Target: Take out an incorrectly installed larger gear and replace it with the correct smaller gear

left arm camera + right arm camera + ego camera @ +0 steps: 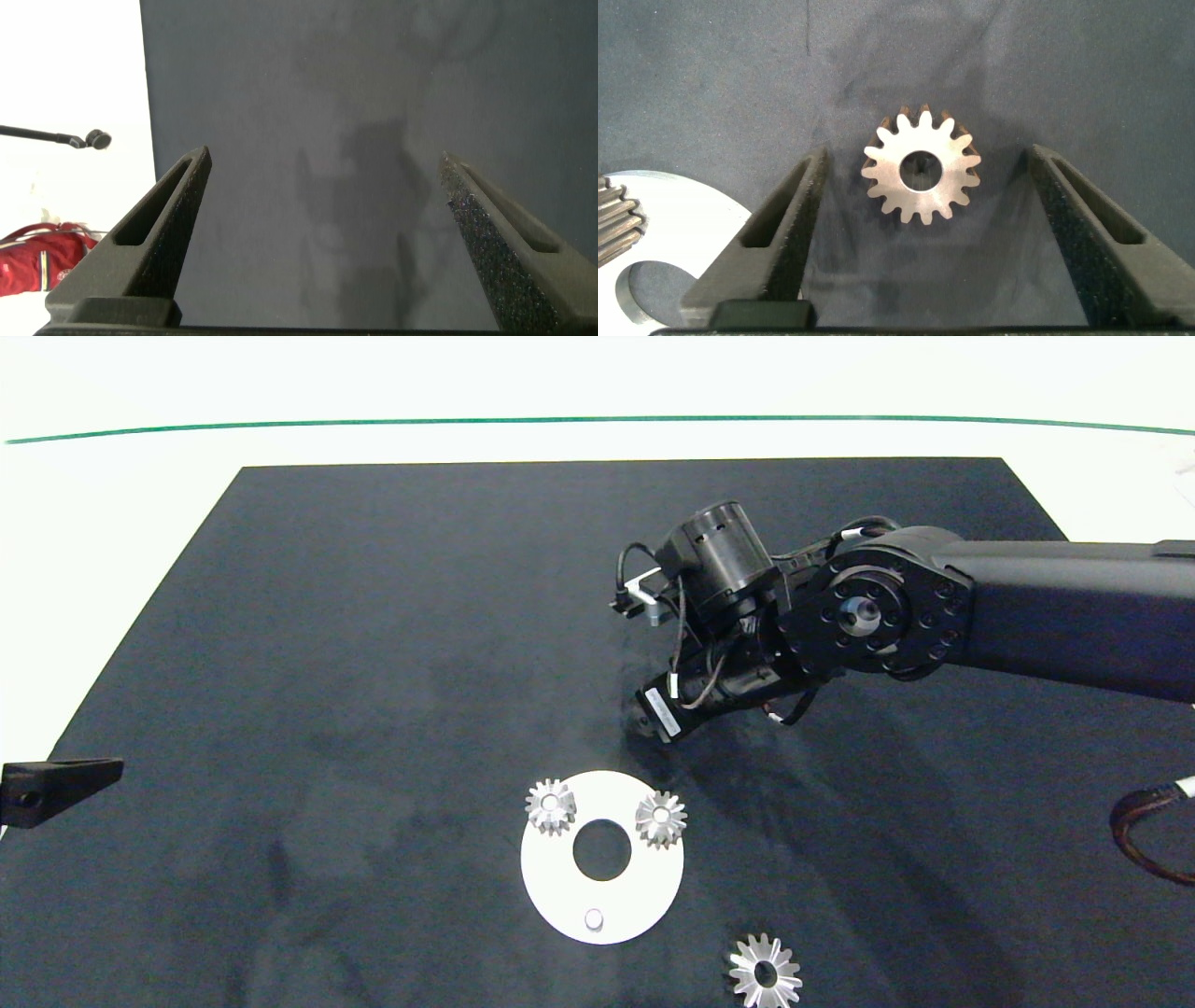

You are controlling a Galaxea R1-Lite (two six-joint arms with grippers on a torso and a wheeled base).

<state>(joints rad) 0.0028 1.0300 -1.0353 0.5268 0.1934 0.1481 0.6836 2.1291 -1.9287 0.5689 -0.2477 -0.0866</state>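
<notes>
Jaws of the right gripper [920, 243] stand wide apart over the dark mat [373, 616], with the smaller gear [921, 176] lying flat between the two fingers [780, 233] and touching neither. Its bore faces up toward the wrist camera, so its axis runs along the gripper's approach and the teeth point out toward both pads. In the head view the right arm hides this gear; the arm reaches in from the right and its wrist hangs just beyond the far edge of the white disc [560, 887].

On that disc sit two small gears with bright centres, one at the far left [550, 806] and one at the far right [661, 819]. A bare pin [594, 919] stands at the disc's near edge, with no gear on it. The larger gear [766, 973] lies flat on the mat, off the disc, near its right side.

Judging from this, the removal looks done and the pick of the replacement is in hand. What the grasp seems to turn on is that the gear is centred in the gap, so closing should catch it across its teeth. From there the bare pin lies toward the robot, past the disc's centre hole.

The left gripper [322, 233] is parked at the mat's left edge, jaws apart and holding nothing, well away from all the gears.
</notes>
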